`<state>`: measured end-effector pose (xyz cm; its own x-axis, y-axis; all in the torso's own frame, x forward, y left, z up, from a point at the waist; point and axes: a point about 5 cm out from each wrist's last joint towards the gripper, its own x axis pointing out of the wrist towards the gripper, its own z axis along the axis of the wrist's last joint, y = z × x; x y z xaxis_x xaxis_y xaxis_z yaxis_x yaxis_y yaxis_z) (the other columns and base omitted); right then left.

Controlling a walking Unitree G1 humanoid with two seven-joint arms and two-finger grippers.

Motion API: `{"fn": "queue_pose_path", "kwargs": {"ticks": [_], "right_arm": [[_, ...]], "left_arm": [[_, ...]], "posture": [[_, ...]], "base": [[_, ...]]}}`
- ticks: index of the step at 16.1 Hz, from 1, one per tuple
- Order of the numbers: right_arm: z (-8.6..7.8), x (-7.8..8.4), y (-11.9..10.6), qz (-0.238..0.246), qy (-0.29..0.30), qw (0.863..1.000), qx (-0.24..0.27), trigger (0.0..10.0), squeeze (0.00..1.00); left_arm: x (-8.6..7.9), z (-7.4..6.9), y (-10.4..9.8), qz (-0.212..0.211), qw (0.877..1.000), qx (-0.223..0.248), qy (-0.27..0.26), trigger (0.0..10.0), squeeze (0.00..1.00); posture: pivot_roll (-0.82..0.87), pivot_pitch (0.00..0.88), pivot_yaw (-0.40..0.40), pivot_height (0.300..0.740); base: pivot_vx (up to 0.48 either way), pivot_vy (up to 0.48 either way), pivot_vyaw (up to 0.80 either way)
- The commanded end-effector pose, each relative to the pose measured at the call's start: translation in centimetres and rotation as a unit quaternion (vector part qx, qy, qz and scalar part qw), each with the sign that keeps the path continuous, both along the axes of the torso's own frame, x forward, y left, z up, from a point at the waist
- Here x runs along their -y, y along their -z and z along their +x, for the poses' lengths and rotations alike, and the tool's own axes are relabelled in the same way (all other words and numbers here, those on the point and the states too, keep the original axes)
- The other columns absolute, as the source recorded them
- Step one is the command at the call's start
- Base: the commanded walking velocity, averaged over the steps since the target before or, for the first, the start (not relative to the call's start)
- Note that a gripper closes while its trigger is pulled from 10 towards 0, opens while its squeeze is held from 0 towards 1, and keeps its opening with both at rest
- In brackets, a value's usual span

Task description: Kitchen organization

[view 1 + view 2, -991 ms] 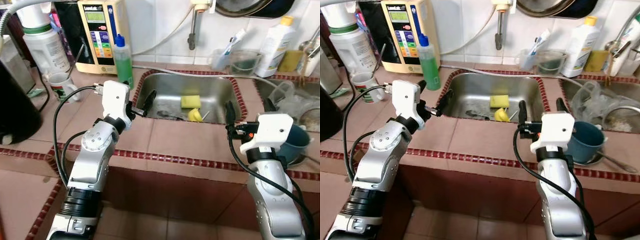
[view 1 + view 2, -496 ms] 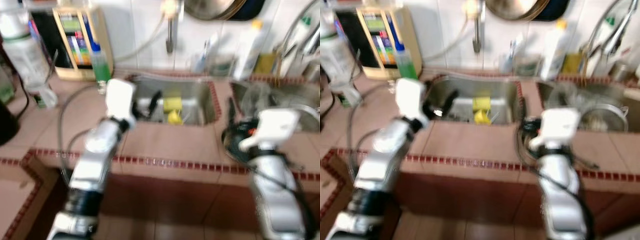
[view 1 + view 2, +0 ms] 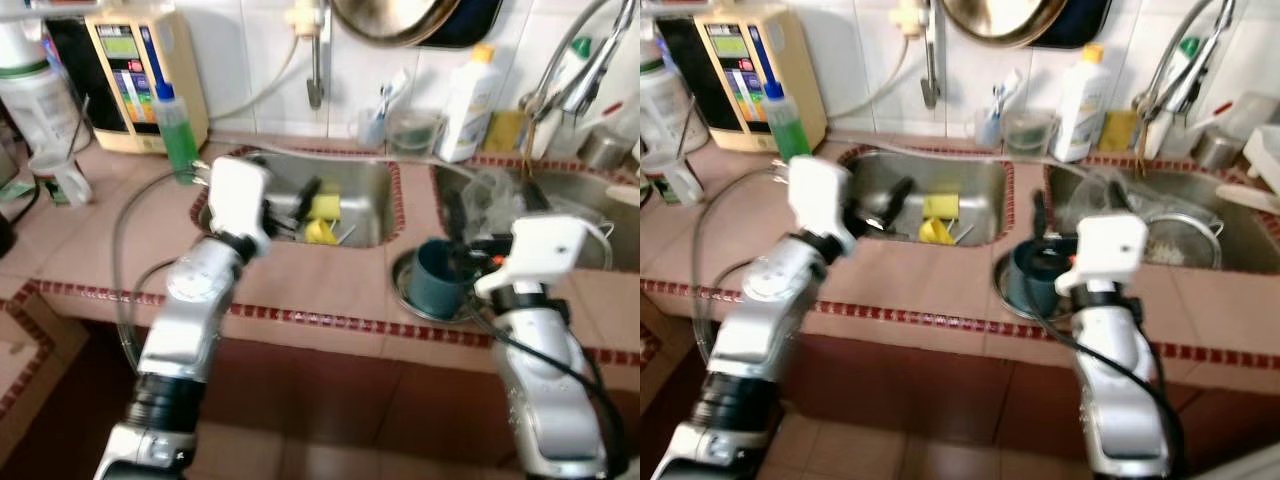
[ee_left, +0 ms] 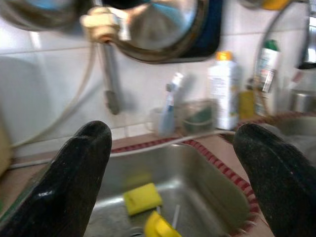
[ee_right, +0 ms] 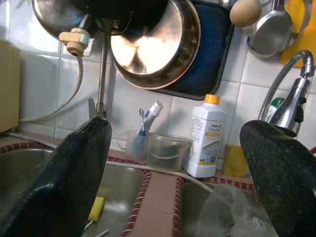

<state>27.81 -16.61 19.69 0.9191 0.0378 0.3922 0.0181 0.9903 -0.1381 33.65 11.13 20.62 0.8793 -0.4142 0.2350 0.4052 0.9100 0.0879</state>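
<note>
My left gripper (image 3: pixel 290 205) hovers open over the near left rim of the left sink (image 3: pixel 372 180), with nothing between its fingers. In that sink lie a yellow sponge (image 4: pixel 142 197) and a yellow item (image 3: pixel 318 231). A dark blue cup (image 3: pixel 435 280) stands on a steel plate (image 3: pixel 402 292) on the tiled counter, in front of the divider between the two sinks. My right gripper (image 3: pixel 490 210) is open and empty, just above and behind the cup. Past its fingers, the right wrist view looks at the wall and a white bottle (image 5: pixel 205 136).
A green soap bottle (image 3: pixel 178 130) and a beige wall appliance (image 3: pixel 130 75) stand at the back left, near a white mug. The right sink (image 3: pixel 590 200) holds a plastic bag and a strainer under a tap (image 3: pixel 575 60). Pans (image 5: pixel 153 42) hang on the wall.
The whole picture has shifted left after a blurred moment, so the camera moved right. The right gripper now stands over the blue cup instead of left of it. Both grippers stay open.
</note>
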Motion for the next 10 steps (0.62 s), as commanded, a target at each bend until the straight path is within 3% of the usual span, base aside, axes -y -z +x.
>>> {"fn": "queue_pose_path", "kwargs": {"ticks": [1,10], "right_arm": [[0.11,0.36,-0.25,-0.005,0.007,1.000,0.005,10.0,0.00],[0.11,0.25,-0.12,-0.006,-0.001,1.000,0.006,10.0,0.00]], "left_arm": [[0.39,-0.03,-0.15,-0.001,1.000,0.003,0.004,10.0,0.00],[0.30,-0.14,-0.19,-0.002,1.000,0.003,0.007,10.0,0.00]], "posture": [[-0.18,0.000,0.034,0.740],[-0.18,0.000,0.037,0.740]], "base": [[0.000,-0.382,0.00],[0.000,-0.381,0.00]]}}
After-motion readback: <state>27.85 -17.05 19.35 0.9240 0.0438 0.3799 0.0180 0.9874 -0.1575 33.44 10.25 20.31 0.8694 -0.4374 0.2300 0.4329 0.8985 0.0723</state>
